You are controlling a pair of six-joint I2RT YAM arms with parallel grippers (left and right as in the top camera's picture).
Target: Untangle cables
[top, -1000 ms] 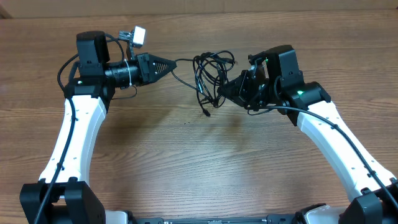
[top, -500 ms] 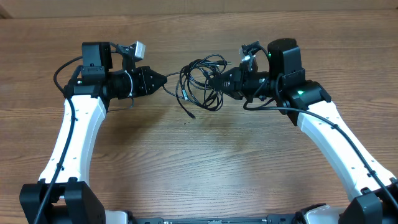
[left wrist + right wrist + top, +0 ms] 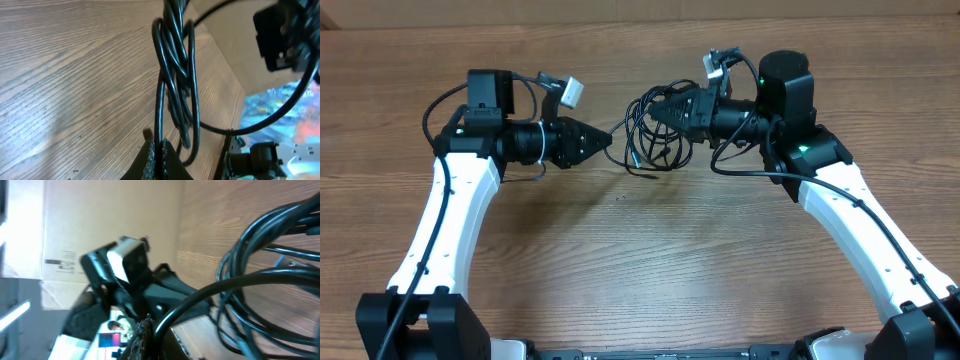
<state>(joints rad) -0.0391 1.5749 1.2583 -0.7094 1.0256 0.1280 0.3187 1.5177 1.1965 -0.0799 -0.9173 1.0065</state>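
A tangled bundle of thin black cables [image 3: 650, 135] hangs in loops between my two grippers above the wooden table. My left gripper [image 3: 607, 139] is shut on one strand at the bundle's left side; in the left wrist view the strand [image 3: 161, 107] runs up from between the closed fingertips [image 3: 156, 149] into the knotted loops. My right gripper [image 3: 653, 113] is shut on another strand at the bundle's upper right; in the right wrist view that cable [image 3: 210, 292] curves out from the jaws [image 3: 150, 332] toward the loops [image 3: 270, 275]. A loose plug end [image 3: 630, 160] dangles low.
The wooden table [image 3: 640, 260] stretches toward me below the bundle. A cardboard wall [image 3: 640, 10] runs along the far edge. Each arm carries its own thicker black wire [image 3: 435, 110].
Both grippers have shifted with the bundle: the left sank a little toward the near side, the right rose and swung toward the far side. The loops now hang looser between them.
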